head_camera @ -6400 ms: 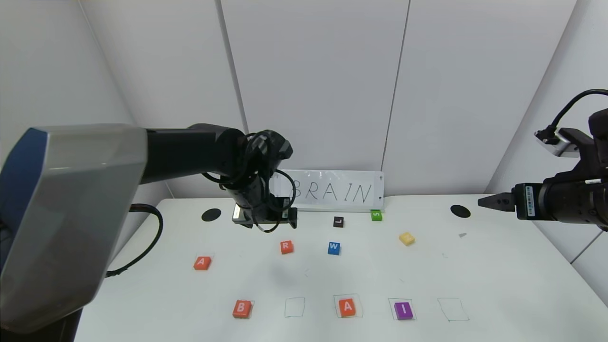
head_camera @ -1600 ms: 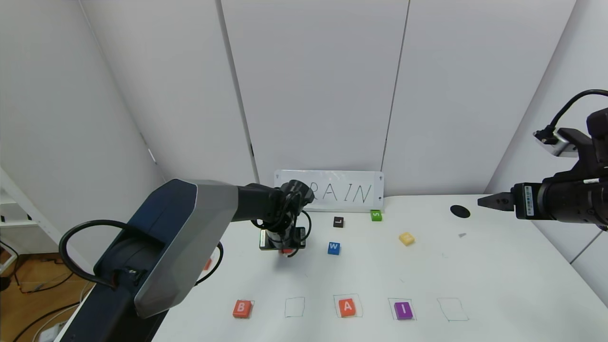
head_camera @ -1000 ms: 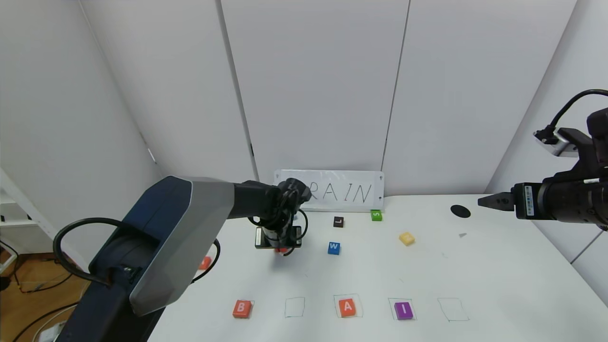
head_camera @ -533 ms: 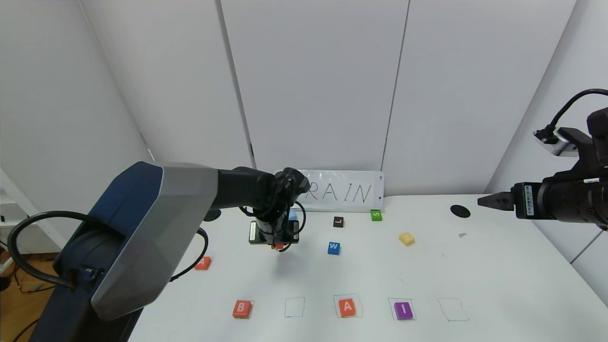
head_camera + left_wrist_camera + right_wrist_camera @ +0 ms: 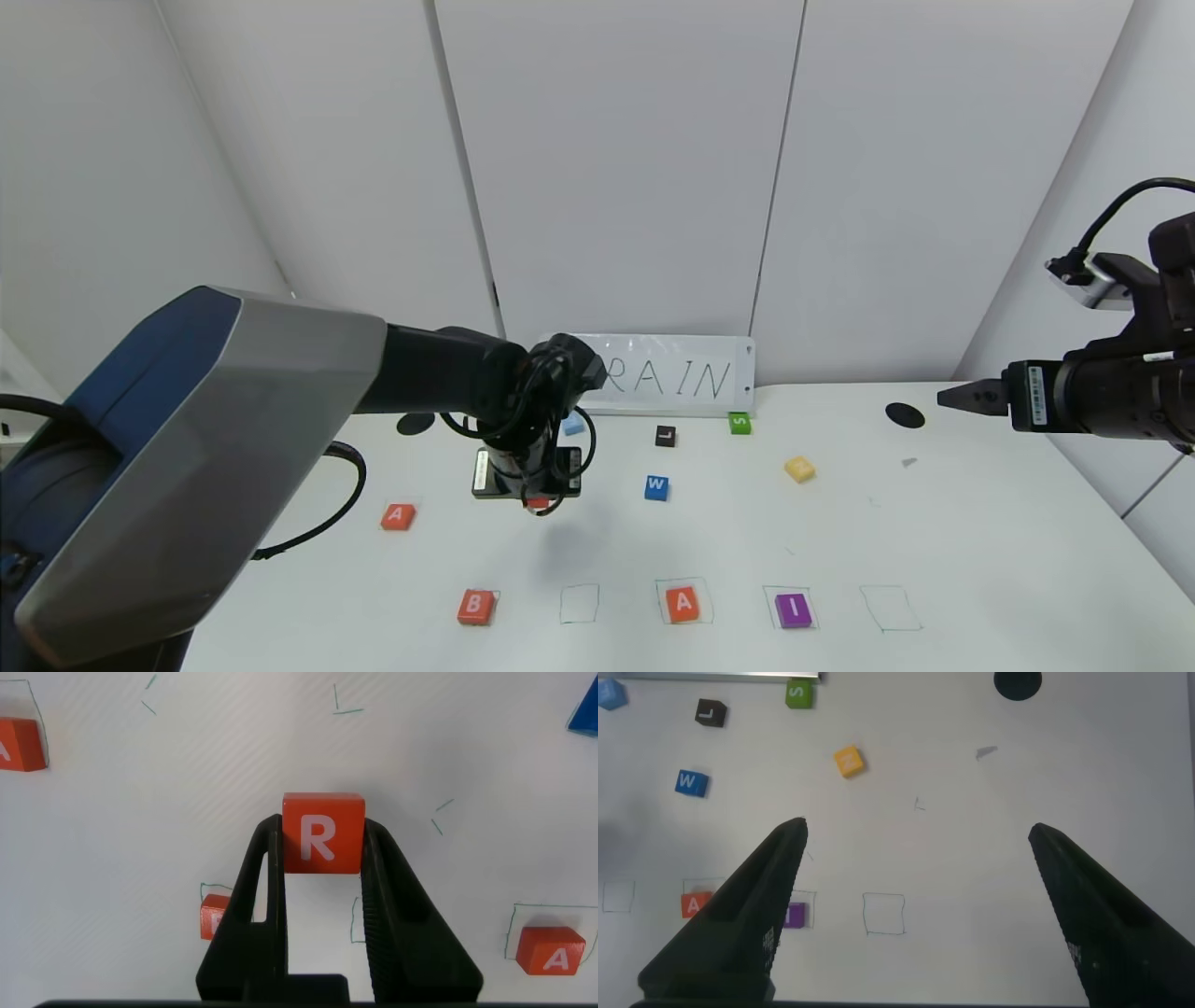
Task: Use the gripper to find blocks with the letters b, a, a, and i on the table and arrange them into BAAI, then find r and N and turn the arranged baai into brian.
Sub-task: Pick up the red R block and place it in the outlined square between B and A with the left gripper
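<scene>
My left gripper [image 5: 537,500] is shut on the orange-red r block [image 5: 322,833], which hangs above the white table [image 5: 980,541] with its letter facing the wrist camera. In the front row lie B [image 5: 475,607], an A [image 5: 682,604] and the purple I [image 5: 794,610], with an empty drawn square [image 5: 579,604] between B and A. A second A [image 5: 398,516] lies apart at the left. The yellow N block [image 5: 799,469] sits toward the back right. My right gripper [image 5: 957,397] hovers open at the far right, holding nothing.
A blue W [image 5: 656,487], black L [image 5: 665,436], green S [image 5: 739,423] and pale blue block [image 5: 572,426] lie near the back by a BRAIN sign [image 5: 681,378]. Another empty square [image 5: 890,608] is drawn at the front right. Two black holes [image 5: 904,415] mark the back.
My left gripper has carried the R block up off the table and toward the front left. The pale blue block behind it now shows. The right arm stays still.
</scene>
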Tool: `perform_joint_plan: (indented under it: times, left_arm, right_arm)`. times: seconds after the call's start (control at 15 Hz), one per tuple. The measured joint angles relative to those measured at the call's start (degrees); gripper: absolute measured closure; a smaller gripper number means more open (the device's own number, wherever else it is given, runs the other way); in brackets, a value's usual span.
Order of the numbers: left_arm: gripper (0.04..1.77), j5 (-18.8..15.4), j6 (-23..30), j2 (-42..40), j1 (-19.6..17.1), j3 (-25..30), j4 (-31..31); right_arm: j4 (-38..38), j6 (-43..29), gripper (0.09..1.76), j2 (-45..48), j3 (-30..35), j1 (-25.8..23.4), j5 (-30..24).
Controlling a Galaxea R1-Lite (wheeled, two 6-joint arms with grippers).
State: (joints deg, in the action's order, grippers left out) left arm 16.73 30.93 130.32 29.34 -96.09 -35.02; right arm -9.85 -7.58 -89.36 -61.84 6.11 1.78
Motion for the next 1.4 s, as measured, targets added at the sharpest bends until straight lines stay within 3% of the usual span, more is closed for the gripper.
perform_joint_plan:
  times: [0.33, 0.8, 1.4]
  left_arm:
    - [1.29, -0.5, 0.2, -4.8, 1.6, 11.3, 8.8]
    - [1.29, 0.0, 2.3, -6.8, 6.3, 22.2, 18.4]
    - [1.29, -0.6, 2.4, -5.8, 9.5, 27.2, 22.4]
  right_arm:
    - [0.0, 0.0, 0.14, 0.1, 0.1, 0.0, -0.1]
    - [0.0, 0.0, 0.14, 0.4, 0.1, 0.0, -0.1]
    - [0.0, 0.0, 0.14, 0.4, 0.1, 0.0, -0.1]
